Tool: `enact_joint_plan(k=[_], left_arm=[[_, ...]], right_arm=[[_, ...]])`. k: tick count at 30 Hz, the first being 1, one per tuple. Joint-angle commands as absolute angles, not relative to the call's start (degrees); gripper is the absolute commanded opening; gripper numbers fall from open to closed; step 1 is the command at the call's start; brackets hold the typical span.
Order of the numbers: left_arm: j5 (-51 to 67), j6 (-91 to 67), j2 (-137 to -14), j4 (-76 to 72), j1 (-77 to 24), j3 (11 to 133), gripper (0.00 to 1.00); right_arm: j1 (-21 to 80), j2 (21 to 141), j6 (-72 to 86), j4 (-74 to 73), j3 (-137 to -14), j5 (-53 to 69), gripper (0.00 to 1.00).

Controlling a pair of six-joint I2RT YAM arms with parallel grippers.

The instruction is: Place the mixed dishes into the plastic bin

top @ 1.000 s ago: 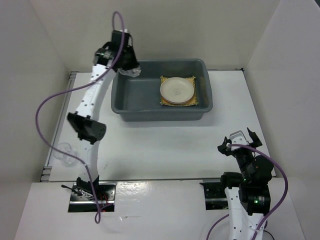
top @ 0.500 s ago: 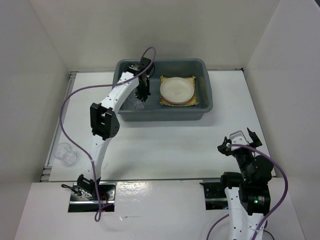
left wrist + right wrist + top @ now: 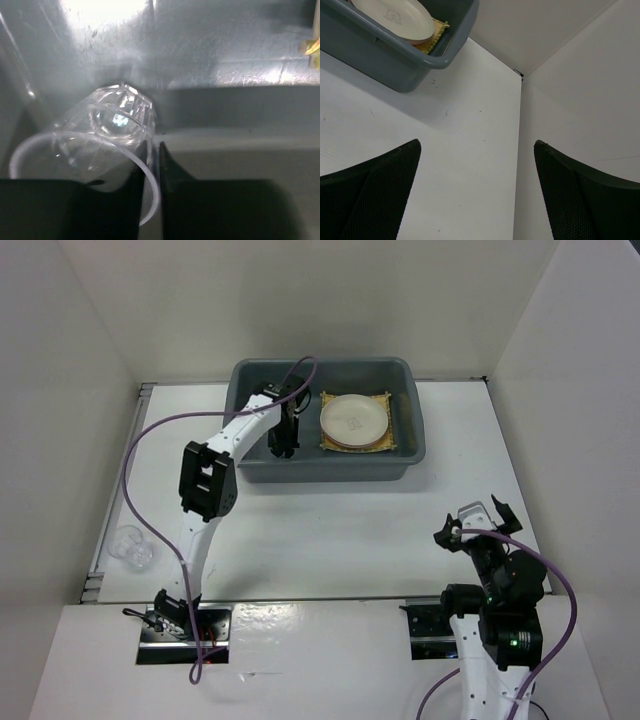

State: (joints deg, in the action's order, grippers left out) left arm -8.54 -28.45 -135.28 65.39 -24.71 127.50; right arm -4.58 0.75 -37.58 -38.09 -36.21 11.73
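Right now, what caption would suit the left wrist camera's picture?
Left gripper pinches the rim of a clear plastic cup, upright inside the grey bin.

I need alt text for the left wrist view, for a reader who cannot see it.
A clear plastic cup, upright inside the grey plastic bin, has its rim pinched between the dark fingers of the left hand. A corner of the yellow mat shows at the top right edge.

Grey bin (image 3: 330, 471) holds cream plate (image 3: 353, 418) atop yellow mat (image 3: 392, 426) and upright clear cup (image 3: 100, 145); other cups (image 3: 130, 547) lie outside.
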Motion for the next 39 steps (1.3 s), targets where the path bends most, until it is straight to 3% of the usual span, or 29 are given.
enact_joint_plan(k=[1,3,4,5,8,11,12,13,14,17,20,21,25,27,31,39], left_arm=[[-8.7,-27.2,-131.4,64.8,-24.0,125.9,0.25],[-9.9,-27.2,-130.6,65.3,-24.0,126.6,0.39],[-9.9,-27.9,-129.6,66.2,-24.0,127.3,0.56],[-9.9,-27.9,-129.1,66.7,-24.0,128.4,0.63],[-11.6,-31.1,-125.0,67.2,-21.7,134.1,0.78],[-16.2,-34.6,-120.5,69.6,-19.8,142.9,0.84],[-19.6,-35.4,-119.7,70.4,-19.8,145.7,0.97],[-21.9,-37.3,-119.2,73.4,-18.9,148.5,1.0],[-24.8,-38.1,-118.3,74.6,-17.9,151.5,1.0],[-29.1,-46.3,-109.4,74.6,-12.0,142.4,1.0],[-30.5,-50.5,-99.1,68.9,-8.4,124.2,1.0],[-36.8,-53.3,-92.6,66.6,-7.8,118.4,1.0],[-41.1,-58.3,-74.2,54.8,-3.4,84.0,1.0],[-39.7,-59.0,-66.7,49.7,-0.4,76.4,1.0],[-38.0,-64.8,-67.3,53.6,9.7,71.5,1.0],[-27.3,-64.2,-85.8,59.1,21.7,71.9,1.0]], right_arm=[[-3.6,2.0,-37.4,-35.9,-36.1,10.8,0.98],[-3.6,2.0,-37.4,-35.9,-36.1,10.8,0.98],[-3.6,2.0,-37.4,-35.9,-36.1,10.8,0.98],[-3.6,2.0,-37.4,-35.9,-36.1,10.8,0.98],[-3.6,2.0,-37.4,-35.9,-36.1,10.8,0.98],[-3.6,2.5,-37.4,-35.9,-36.1,10.8,0.98],[-3.6,2.5,-37.4,-35.9,-36.1,10.8,0.98],[-3.6,2.5,-37.4,-35.9,-36.1,10.8,0.98],[-3.6,2.5,-37.4,-35.9,-36.1,10.8,0.98],[-3.6,2.5,-37.4,-35.9,-36.1,11.3,0.98],[-3.6,2.5,-38.0,-35.9,-36.1,11.3,0.98],[-3.1,2.5,-38.0,-35.9,-36.1,11.9,0.98],[-2.6,2.0,-38.5,-36.5,-36.1,12.4,0.98],[-2.5,2.5,-38.5,-36.5,-36.1,12.4,0.98],[-2.5,3.1,-39.0,-36.5,-36.1,12.9,0.98],[-2.5,3.1,-39.0,-37.0,-36.1,12.9,0.98]])
